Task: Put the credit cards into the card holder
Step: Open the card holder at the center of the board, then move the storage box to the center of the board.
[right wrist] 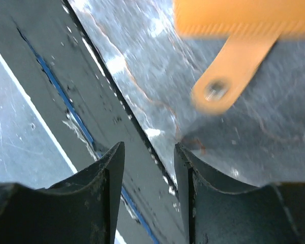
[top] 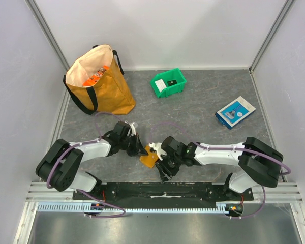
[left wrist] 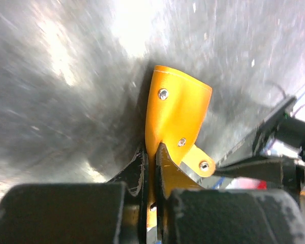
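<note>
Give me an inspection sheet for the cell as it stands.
Surface: grey table, glossy in the wrist views; no spills seen.
Job's things: orange wallet clamped near the arms, snap tab hanging free; cards in the bin, one white, one seemingly black.
Clutter: tote far left, stuff inside; blue-white box right.
Grippers: left gripper shut on wallet; right gripper open, empty, just below the tab.
Cables: purple cables loop along both arms, off the wallet.
Surroundings: white walls, metal frame posts; nothing else seen.
</note>
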Controlling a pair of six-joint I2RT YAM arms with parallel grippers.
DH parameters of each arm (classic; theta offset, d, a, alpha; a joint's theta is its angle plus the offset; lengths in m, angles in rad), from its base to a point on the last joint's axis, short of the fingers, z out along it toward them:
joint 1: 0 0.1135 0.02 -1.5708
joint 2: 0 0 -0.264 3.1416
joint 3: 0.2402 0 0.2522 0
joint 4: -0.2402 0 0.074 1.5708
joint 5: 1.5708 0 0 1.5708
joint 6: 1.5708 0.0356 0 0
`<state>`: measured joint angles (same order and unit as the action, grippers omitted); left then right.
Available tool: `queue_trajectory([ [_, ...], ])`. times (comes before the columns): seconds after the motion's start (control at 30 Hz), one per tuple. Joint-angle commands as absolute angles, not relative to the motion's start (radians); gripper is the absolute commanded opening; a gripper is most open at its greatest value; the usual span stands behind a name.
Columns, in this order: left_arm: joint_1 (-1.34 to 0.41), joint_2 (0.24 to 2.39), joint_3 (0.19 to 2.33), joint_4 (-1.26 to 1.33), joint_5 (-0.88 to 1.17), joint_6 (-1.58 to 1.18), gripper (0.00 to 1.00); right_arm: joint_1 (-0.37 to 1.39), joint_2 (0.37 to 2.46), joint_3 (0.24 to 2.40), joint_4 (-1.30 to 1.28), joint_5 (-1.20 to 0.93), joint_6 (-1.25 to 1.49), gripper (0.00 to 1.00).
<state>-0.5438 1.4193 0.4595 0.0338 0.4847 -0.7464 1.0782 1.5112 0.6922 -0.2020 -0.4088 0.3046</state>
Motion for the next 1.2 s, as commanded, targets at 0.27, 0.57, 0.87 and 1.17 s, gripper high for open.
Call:
queue_trajectory([
  [0.27, -0.514, 1.393, 0.532, -0.1, 0.278, -0.703, 0.4, 0.715, 1.399, 0.937, -0.479, -0.068, 0.382, 0.71],
  [0.57, -0.514, 1.27, 0.603, -0.222, 0.229, -0.68, 0.87, 0.523, 1.702, 1.343, -0.42, 0.13, 0.687, 0.81],
  [0.87, -0.512, 1.201, 0.67, -0.284, 0.196, -0.646, 0.9, 0.391, 2.0, 1.762, -0.387, 0.245, 0.805, 0.88],
  [1.17, -0.512, 1.187, 0.693, -0.308, 0.192, -0.627, 0.92, 0.354, 2.276, 2.035, -0.429, 0.287, 0.773, 0.9],
])
